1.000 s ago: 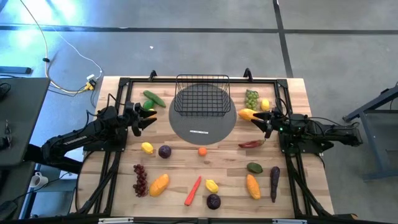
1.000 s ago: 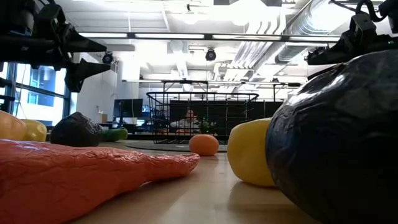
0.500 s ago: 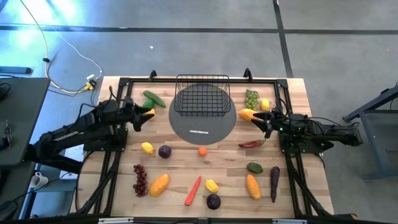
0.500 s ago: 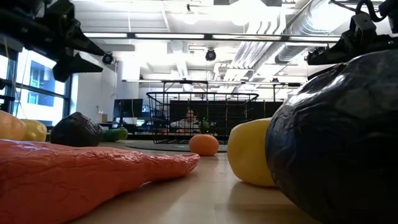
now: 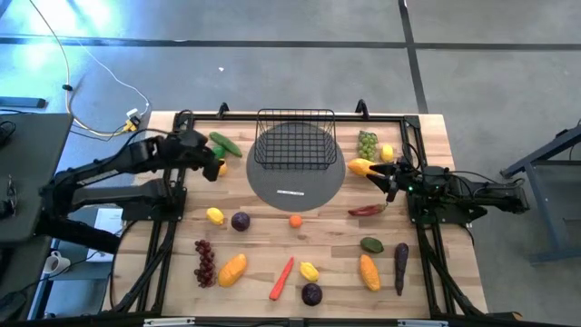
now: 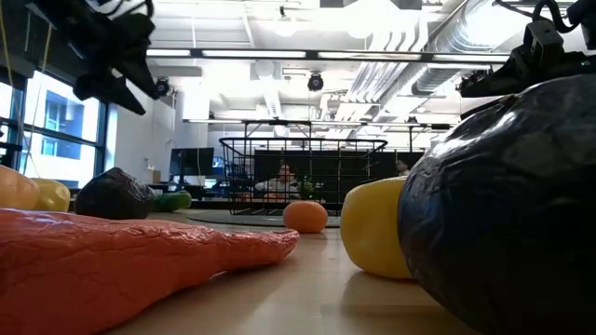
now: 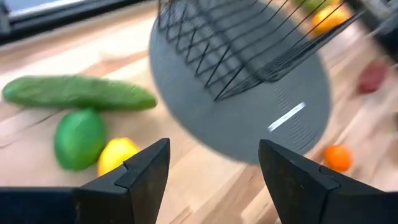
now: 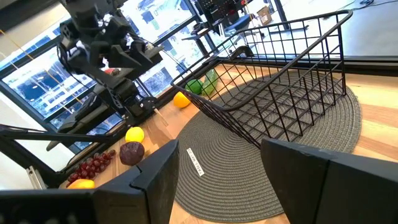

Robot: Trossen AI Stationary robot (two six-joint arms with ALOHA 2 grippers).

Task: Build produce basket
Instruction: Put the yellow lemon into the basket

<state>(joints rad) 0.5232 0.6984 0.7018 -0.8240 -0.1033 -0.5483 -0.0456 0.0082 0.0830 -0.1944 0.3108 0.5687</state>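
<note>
Black wire basket (image 5: 294, 138) sits on a matt grey woven mat (image 5: 295, 186); the table (image 5: 336, 259) is pale planked wood.

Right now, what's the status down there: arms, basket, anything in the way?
Left gripper open, empty, by the cucumber. Right gripper open, empty, beside a mango. Basket empty on the mat; produce all on the table. Nothing blocking.

Black wire basket (image 5: 294, 141) empty, upright on table's far side; produce (image 5: 232, 269) scattered round it.

Overhead, table-level and both wrist cameras all see the basket (image 5: 294, 141)
</note>
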